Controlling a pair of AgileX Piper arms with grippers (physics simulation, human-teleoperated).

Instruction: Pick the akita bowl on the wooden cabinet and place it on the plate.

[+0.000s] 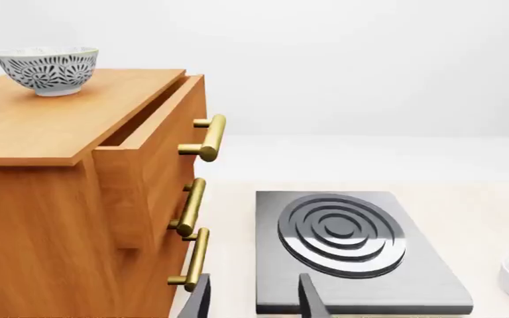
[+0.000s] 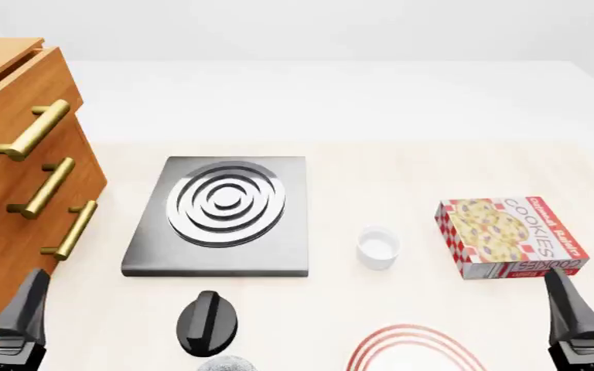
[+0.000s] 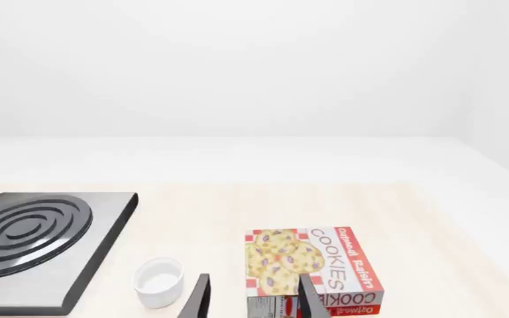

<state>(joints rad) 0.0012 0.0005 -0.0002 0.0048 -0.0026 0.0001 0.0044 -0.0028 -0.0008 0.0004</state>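
Pale wooden tabletop [image 2: 380,182] carries the wooden cabinet [image 2: 8,178] at its left edge, top drawer ajar, with the akita bowl [image 1: 48,69] upright near a back corner of the cabinet's top. Only an arc of the plate [image 2: 418,349] shows at the near edge, with a stove slab [image 2: 222,214], white cup [image 2: 377,247] and cookie box [image 2: 512,236] beyond. Both the left gripper [image 1: 252,299] and right gripper [image 3: 251,299] hover with jaws parted, holding nothing.

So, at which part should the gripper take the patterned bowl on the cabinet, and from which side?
Probably the rim, from above: the akita bowl stands upright and open on the wooden cabinet top, with walls curving in to a narrow foot, so one finger inside and one outside should hold.
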